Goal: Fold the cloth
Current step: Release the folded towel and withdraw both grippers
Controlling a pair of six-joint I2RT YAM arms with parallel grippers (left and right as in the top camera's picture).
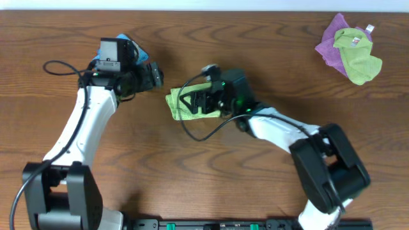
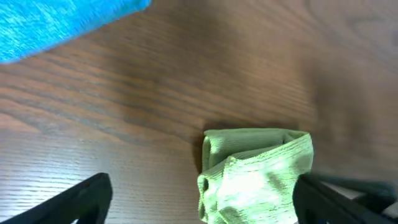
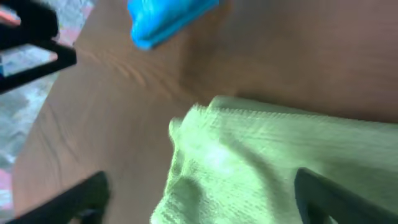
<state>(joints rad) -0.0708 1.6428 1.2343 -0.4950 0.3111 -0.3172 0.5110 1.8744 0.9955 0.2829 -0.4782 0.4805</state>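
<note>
A light green cloth (image 1: 181,103) lies folded into a small bundle on the wooden table, left of centre. It also shows in the left wrist view (image 2: 255,171) and the right wrist view (image 3: 261,162). My right gripper (image 1: 204,101) hovers over its right half with fingers spread wide; the cloth lies below them, not pinched (image 3: 199,196). My left gripper (image 1: 153,75) is open just up-left of the cloth, its fingers wide apart with nothing held (image 2: 202,202).
A blue folded cloth (image 1: 131,46) lies under the left arm's wrist; it also shows in the left wrist view (image 2: 56,22) and the right wrist view (image 3: 168,18). A purple cloth (image 1: 335,35) and a green cloth (image 1: 361,57) are piled at the far right corner.
</note>
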